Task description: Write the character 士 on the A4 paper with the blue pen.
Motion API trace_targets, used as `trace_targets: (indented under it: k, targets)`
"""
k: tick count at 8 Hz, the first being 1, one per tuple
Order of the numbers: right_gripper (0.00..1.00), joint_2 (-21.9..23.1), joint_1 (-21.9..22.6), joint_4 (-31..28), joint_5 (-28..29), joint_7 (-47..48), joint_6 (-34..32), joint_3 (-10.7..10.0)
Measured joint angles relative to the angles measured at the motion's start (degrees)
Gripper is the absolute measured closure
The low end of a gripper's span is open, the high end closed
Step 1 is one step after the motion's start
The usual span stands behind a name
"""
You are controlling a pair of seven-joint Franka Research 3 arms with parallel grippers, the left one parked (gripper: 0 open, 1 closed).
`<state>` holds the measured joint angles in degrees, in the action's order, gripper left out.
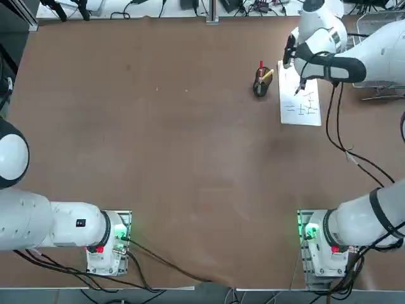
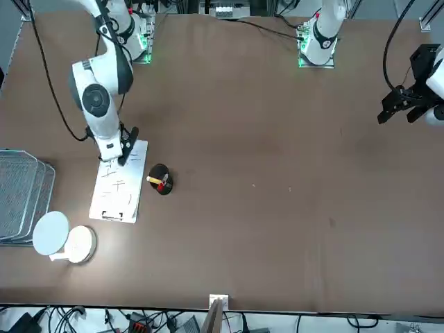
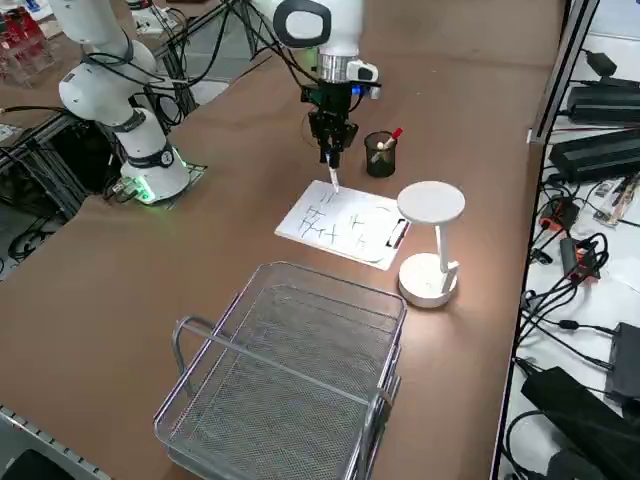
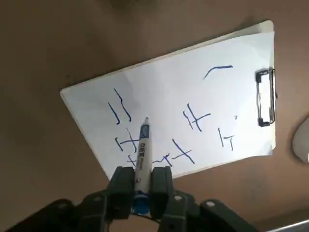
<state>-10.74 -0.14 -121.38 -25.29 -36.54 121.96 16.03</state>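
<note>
The A4 paper (image 4: 193,96) lies on the brown table at the far right, with a metal clip (image 4: 265,96) at one short edge and several blue handwritten strokes on it. My right gripper (image 4: 141,176) is shut on the blue pen (image 4: 143,145), which points down at the sheet. The tip is close over the paper beside the strokes farthest from the clip; I cannot tell whether it touches. In the side view the gripper (image 3: 330,135) hangs above the paper's (image 3: 345,225) far edge with the pen (image 3: 333,177) below it. From overhead the paper (image 1: 299,98) lies under the gripper (image 1: 299,81).
A black pen cup (image 3: 380,155) holding a red-topped pen and a yellow pen stands just beside the sheet. A white lamp (image 3: 430,240) stands at the clip end, with a wire basket (image 3: 290,370) beyond it. Open brown tabletop spreads to the left.
</note>
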Motion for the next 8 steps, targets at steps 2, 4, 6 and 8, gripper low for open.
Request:
trace_targets:
  k: [2,4,6,8]
  targets:
    - [0.79,-0.18,0.00,-1.50,-2.54,2.83,1.19,0.66]
    - [0.79,-0.44,-0.01,-3.37,-3.90,4.57,3.15,0.71]
    - [0.79,-0.77,-0.02,-3.79,-4.17,5.10,4.22,0.71]
    - [0.79,-0.80,-0.03,-3.79,-4.21,5.13,5.16,0.71]
